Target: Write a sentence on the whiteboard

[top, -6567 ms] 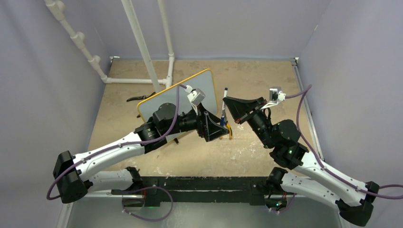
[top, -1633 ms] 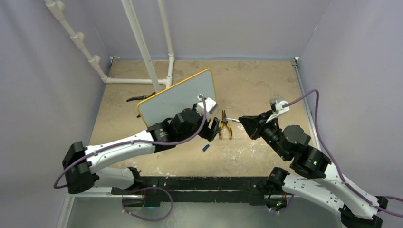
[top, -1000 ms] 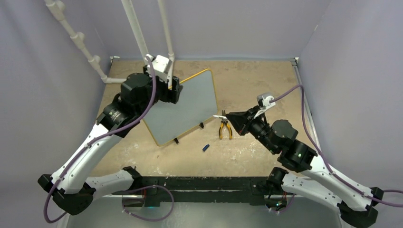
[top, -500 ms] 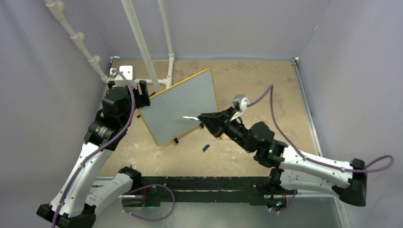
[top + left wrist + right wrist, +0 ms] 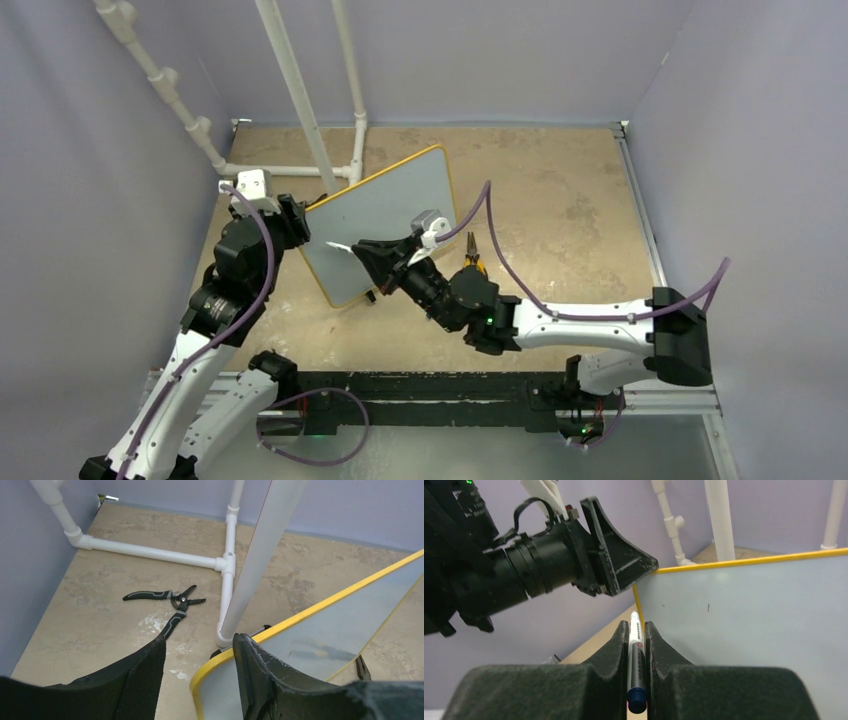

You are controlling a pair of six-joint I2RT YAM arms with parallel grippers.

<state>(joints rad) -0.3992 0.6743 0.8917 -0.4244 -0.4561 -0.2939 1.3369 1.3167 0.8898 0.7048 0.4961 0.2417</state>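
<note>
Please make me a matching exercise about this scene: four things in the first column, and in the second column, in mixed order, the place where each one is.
Things
1. marker
2. black-handled pliers
3. yellow-handled pliers
4. whiteboard

Places
A. on the table, beside the white pipe frame
B. one corner between the open fingers of the left gripper
C. clamped in the right gripper
D. on the table, right of the whiteboard in the top view

Pairs: 1-C, 2-A, 3-D, 4-B
</note>
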